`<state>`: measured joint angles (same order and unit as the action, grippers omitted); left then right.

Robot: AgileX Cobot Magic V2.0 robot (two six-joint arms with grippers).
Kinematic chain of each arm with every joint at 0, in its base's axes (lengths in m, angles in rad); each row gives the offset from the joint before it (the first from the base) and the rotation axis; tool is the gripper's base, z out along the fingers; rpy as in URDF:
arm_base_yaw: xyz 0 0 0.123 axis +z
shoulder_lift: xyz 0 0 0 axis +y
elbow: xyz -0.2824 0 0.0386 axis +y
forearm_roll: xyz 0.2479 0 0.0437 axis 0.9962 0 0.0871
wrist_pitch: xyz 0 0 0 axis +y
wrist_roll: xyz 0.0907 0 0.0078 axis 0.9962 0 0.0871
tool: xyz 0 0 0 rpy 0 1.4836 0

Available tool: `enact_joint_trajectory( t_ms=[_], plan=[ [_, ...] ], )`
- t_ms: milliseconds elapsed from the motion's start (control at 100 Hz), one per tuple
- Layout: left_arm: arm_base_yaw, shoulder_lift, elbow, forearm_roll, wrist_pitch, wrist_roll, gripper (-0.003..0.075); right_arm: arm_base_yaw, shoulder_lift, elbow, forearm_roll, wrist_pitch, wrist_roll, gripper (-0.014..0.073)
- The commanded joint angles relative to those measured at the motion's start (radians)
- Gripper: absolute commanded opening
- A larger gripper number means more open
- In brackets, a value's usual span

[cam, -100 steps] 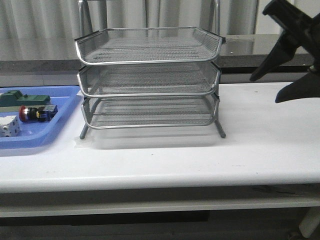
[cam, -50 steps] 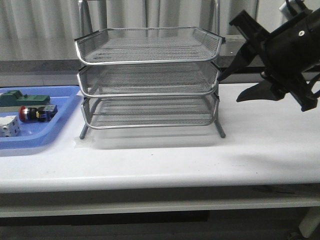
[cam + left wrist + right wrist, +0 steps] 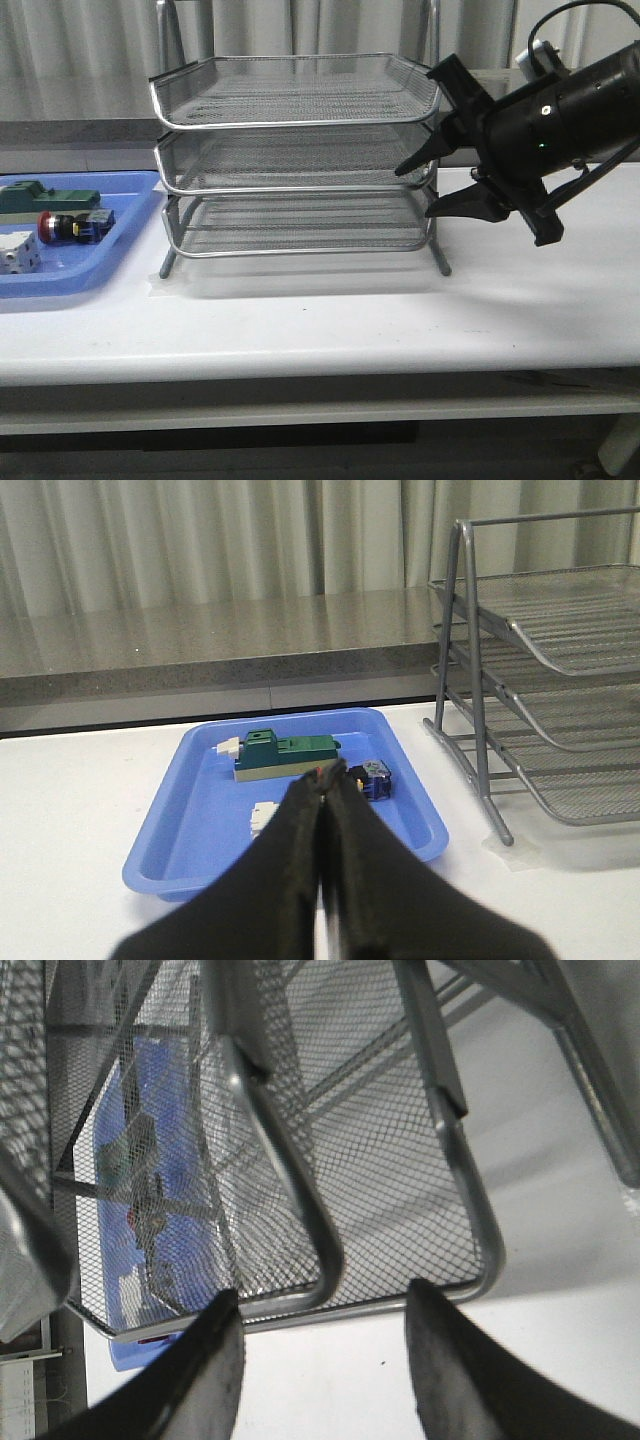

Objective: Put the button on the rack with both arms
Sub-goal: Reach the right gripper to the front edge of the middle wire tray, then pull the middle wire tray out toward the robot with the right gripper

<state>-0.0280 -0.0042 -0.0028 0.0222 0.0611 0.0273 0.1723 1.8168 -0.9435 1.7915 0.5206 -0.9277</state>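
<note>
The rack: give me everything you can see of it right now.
The rack is silver wire mesh with chrome rims, three stacked trays on thin legs, standing upright on the white table right of the blue tray. All three tiers look empty. The open right gripper hovers at its right front corner; contact cannot be told.

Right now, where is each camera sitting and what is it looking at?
Front view: sits in front of the table, looking forward at the rack, the blue tray and the right gripper, open beside the rack.
Left wrist view: rides on the left arm, looking over the shut left gripper at the blue tray holding the button.
Right wrist view: rides on the right arm, looking between its open fingers into the rack.
Shared: all three show the rack and the blue tray.
</note>
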Motion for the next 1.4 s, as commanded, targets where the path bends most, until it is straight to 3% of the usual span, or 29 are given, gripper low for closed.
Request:
enact_joint_trajectory(
  t_ms=[0,780,1070,1190,1390],
  plan=[
    [0.002,-0.033,0.056,-0.009,-0.075,-0.01,-0.0021,-0.002,-0.017,-0.038,0.132,0.087,-0.053,0.0389],
    [0.002,-0.033,0.056,-0.009,-0.075,-0.01,-0.0021,-0.002,0.085,-0.153,0.145,0.151,-0.068,0.0386],
    [0.002,-0.033,0.056,-0.009,-0.075,-0.01,-0.0021,-0.002,0.085,-0.153,0.145,0.147,-0.068,0.0079],
    [0.002,-0.033,0.056,-0.009,-0.075,-0.01,-0.0021,-0.002,0.085,-0.153,0.142,0.147,-0.068,0.0032],
    [0.002,-0.033,0.056,-0.009,-0.075,-0.01,-0.0021,-0.002,0.085,-0.132,0.125,0.182,-0.067,0.0032]
  ],
)
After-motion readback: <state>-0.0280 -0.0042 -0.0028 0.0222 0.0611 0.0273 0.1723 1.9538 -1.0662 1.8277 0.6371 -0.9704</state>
